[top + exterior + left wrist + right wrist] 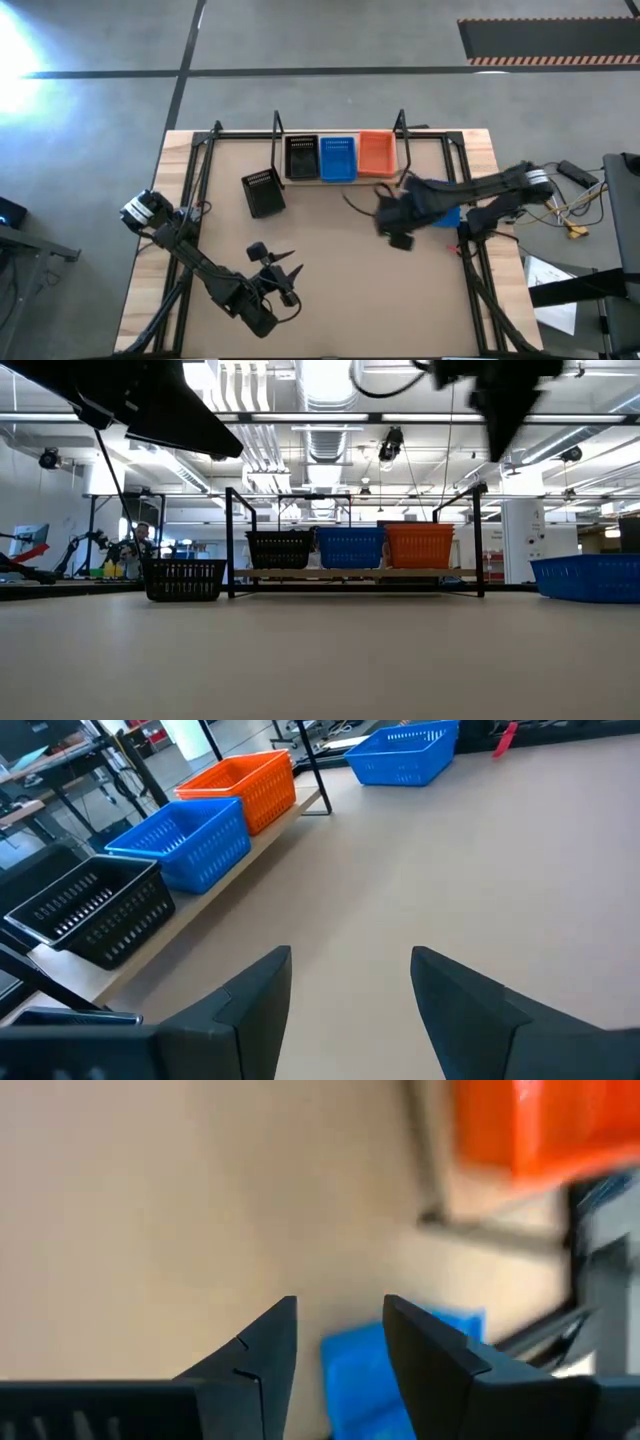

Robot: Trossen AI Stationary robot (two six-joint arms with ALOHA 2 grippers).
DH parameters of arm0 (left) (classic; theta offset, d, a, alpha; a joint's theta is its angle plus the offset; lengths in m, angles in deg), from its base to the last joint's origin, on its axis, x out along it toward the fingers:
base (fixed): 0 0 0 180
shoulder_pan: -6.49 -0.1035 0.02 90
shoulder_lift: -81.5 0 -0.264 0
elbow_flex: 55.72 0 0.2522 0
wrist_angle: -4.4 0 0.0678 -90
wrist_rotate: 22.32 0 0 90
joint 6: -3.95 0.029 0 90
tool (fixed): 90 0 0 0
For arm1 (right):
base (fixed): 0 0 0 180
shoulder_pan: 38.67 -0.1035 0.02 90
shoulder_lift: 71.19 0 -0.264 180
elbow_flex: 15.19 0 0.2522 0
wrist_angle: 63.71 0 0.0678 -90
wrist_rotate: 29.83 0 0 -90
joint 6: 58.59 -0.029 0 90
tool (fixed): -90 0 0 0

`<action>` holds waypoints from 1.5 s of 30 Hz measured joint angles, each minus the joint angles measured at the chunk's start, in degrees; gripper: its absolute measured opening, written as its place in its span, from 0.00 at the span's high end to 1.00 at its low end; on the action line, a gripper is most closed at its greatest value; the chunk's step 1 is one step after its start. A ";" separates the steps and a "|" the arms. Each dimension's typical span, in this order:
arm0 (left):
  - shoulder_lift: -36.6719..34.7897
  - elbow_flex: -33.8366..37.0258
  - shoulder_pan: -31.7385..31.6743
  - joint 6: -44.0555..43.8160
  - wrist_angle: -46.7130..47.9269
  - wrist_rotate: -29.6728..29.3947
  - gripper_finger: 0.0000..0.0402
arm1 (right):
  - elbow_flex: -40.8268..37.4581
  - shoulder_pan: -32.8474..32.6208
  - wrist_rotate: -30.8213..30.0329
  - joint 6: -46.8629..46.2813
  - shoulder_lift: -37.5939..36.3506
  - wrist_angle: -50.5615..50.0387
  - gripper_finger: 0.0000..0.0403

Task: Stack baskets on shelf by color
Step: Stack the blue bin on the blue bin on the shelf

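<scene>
On the shelf [392, 176] at the table's far side stand a black basket [302, 157], a blue basket [337, 158] and an orange basket [376, 153], side by side on its wooden board [350, 573]. A loose black basket [263, 192] rests flat on the table left of the shelf. A loose blue basket [452, 215] lies near the right edge, partly hidden under the right arm. My left gripper [281, 269] hovers open over the near middle of the table. My right gripper [397, 228] is open, raised above the table beside the loose blue basket [400, 1355].
Black wire uprights [236, 540] flank the shelf board. Black frame rails run along the table's left and right sides [478, 270]. Bare tabletop lies between the two grippers and in front of the shelf [340, 260]. Cables trail off the right edge.
</scene>
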 joint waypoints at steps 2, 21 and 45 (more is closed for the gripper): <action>0.00 0.00 0.00 0.01 -0.20 -0.01 0.52 | -5.49 -1.62 1.48 -3.72 -3.58 -0.01 0.66; 0.02 0.00 -0.15 0.09 -1.05 0.01 0.52 | -33.61 6.05 6.34 -1.32 -9.05 6.48 0.47; 0.04 0.00 -0.15 0.15 -2.88 0.12 0.52 | -26.15 1.30 8.85 2.67 -0.63 15.38 0.98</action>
